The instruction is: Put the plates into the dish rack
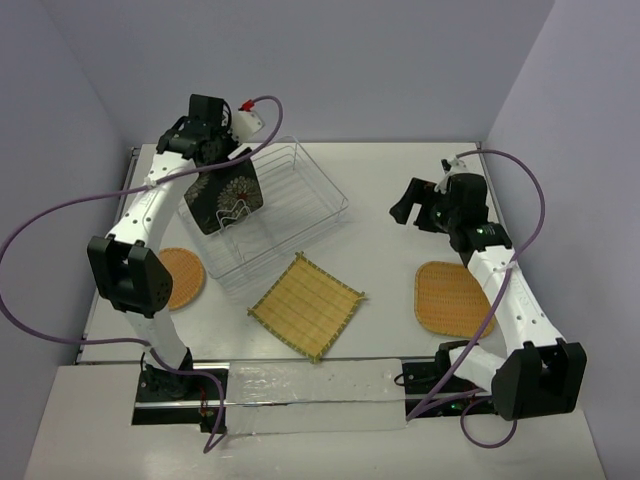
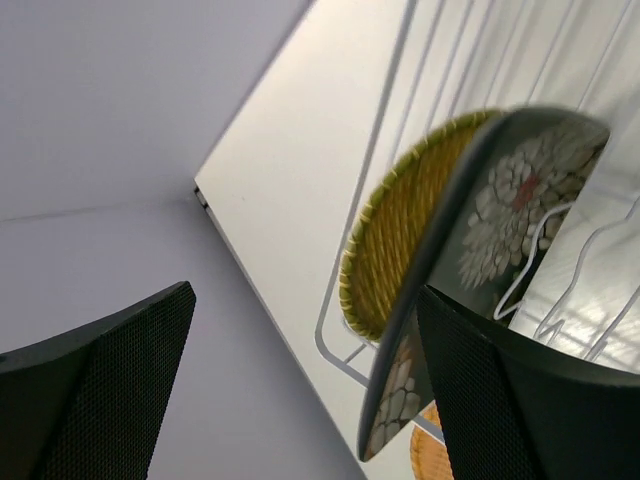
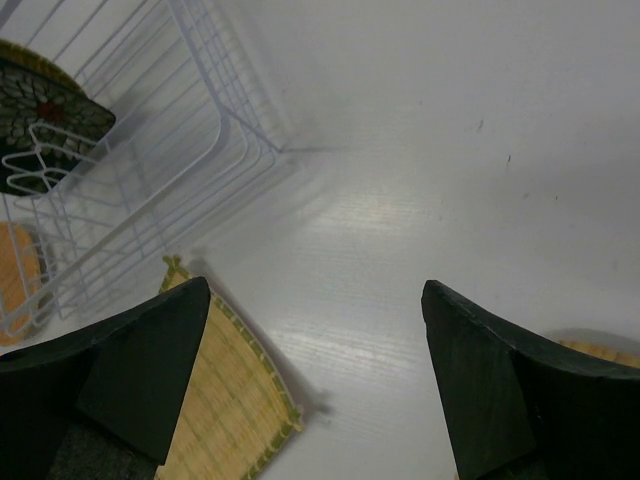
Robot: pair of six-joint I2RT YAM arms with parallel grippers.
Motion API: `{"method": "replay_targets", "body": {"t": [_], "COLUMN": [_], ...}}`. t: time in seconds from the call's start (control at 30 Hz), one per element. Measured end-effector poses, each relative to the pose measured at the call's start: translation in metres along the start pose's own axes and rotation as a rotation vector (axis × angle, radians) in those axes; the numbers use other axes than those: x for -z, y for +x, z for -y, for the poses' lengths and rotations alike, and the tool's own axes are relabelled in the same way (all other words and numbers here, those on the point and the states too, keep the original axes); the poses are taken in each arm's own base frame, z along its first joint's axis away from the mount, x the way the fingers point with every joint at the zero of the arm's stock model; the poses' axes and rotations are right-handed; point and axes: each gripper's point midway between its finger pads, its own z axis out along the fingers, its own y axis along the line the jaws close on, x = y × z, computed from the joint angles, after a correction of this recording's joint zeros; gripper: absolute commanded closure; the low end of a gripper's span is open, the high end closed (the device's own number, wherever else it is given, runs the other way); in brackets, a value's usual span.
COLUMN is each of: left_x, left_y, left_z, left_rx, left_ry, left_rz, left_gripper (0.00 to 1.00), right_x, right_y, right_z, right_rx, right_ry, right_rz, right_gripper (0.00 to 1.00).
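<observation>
Overhead view; wrist views close, perhaps sharing dish rack (image 1: 265,205)

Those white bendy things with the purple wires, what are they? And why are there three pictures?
They are two robot arms. Each ends in a pincer with two fingers for picking things up. The big picture is from a camera up high, looking down at the table. The other two come from little cameras on the wrists, so the dark shapes at the bottom are the pincers' own fingers.

The arms are putting plates into the dish rack, a wire basket. A black flowered plate stands in it, with a round woven plate right behind. The left gripper is wide open beside the black plate. The right gripper is open too, holding nothing.

On the table lie a yellow bamboo plate, a round orange plate and a rounded-square orange plate.
</observation>
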Motion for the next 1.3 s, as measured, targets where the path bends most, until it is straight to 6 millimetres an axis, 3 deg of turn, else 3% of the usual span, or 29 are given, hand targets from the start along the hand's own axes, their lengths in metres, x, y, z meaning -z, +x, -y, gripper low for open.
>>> {"method": "replay_targets", "body": {"t": [0.13, 0.23, 0.47, 0.6, 0.73, 0.9, 1.1, 1.3], "left_x": [0.017, 0.038, 0.093, 0.124, 0.151, 0.164, 0.164, 0.158], "left_y": [-0.026, -0.050, -0.092, -0.104, -0.089, -0.063, -0.055, -0.053], "left_z": [-0.014, -0.027, -0.047, -0.050, -0.029, 0.014, 0.036, 0.042], "left_rx": [0.056, 0.135, 0.447, 0.669, 0.861, 1.008, 1.102, 1.140], "left_ry": [-0.035, -0.075, -0.106, -0.095, -0.048, 0.048, 0.112, 0.129], "left_rz": [0.080, 0.157, 0.357, 0.472, 0.559, 0.615, 0.630, 0.607], "left_gripper": [0.01, 0.01, 0.01, 0.01, 0.01, 0.01, 0.01, 0.01], "right_x": [0.002, 0.000, -0.008, -0.011, -0.008, -0.007, -0.017, -0.032], "right_y": [0.025, 0.056, 0.135, 0.173, 0.211, 0.243, 0.250, 0.252], "right_z": [-0.004, -0.013, -0.034, -0.038, -0.036, -0.032, -0.048, -0.063], "right_rx": [0.010, 0.027, 0.083, 0.088, 0.075, 0.049, 0.005, -0.064], "right_ry": [-0.027, -0.067, -0.142, -0.169, -0.178, -0.192, -0.287, -0.373], "right_rz": [-0.061, -0.141, -0.371, -0.493, -0.603, -0.687, -0.696, -0.659], "right_gripper": [0.05, 0.05, 0.05, 0.05, 0.06, 0.10, 0.19, 0.40]}}
